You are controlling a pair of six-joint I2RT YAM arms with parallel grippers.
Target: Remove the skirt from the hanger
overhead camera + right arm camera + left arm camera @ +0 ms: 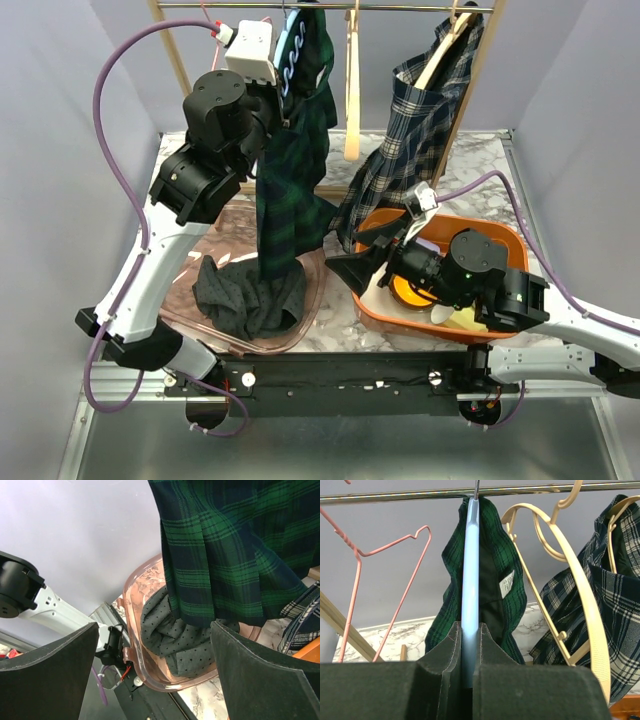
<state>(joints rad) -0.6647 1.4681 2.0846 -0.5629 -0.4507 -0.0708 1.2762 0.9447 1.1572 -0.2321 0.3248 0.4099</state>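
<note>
- Skirt [295,170], green plaid, hangs on a pale blue hanger [470,580] hooked over the rail [395,497].
- Left gripper [469,655], just below the rail, has its jaws clamped tight on the hanger.
- Right gripper [154,645], well below the rail, faces the skirt's hem with its jaws spread wide, holding nothing.

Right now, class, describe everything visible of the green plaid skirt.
The green plaid skirt is dark green-and-navy woven cloth, pleated, with a white label inside. It hangs draped on a pale blue hanger from the rail; the left gripper has its jaws clamped on that hanger. Its hem reaches grey dotted cloth in the pink tray.
</note>
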